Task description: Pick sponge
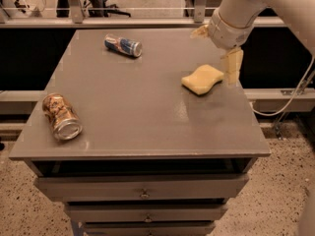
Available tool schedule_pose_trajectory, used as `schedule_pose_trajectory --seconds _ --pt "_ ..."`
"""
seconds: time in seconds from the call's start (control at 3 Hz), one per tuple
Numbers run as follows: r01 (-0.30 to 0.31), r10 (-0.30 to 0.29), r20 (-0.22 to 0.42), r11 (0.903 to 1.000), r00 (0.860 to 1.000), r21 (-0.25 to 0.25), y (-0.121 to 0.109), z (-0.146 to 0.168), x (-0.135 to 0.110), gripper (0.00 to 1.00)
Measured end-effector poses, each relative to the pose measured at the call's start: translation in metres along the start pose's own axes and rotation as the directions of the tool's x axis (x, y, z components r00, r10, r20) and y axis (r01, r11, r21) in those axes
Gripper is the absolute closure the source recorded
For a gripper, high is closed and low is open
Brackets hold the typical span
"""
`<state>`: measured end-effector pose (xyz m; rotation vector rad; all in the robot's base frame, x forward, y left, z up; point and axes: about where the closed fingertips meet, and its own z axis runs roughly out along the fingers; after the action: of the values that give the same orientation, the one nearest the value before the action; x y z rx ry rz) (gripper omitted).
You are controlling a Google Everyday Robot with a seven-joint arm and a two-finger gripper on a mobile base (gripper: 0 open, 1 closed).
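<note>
The sponge (203,79) is a pale yellow foam pad with wavy sides. It lies flat on the grey table top (138,112), near the right edge. My gripper (231,67) hangs from the white arm at the upper right. It points down just to the right of the sponge, close beside its right end and a little above the table edge. I cannot tell whether it touches the sponge.
A blue drink can (123,45) lies on its side at the back of the table. A brown can (61,116) lies at the front left. Drawers (142,188) sit below the top. A cable (290,97) hangs on the right, and a metal rail (74,4) runs behind.
</note>
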<state>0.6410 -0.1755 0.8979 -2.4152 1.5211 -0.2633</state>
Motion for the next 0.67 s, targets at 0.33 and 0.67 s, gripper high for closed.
schedule_pose_trajectory --seconds 0.33,0.67 --pt "0.062 -0.060 0.031 0.9961 0.998 -0.062 -0.011 0.028 0.010 0.00" --pt "0.096 -0.090 0.063 0.9895 0.994 -0.108 -0.015 0.049 0.014 0.00"
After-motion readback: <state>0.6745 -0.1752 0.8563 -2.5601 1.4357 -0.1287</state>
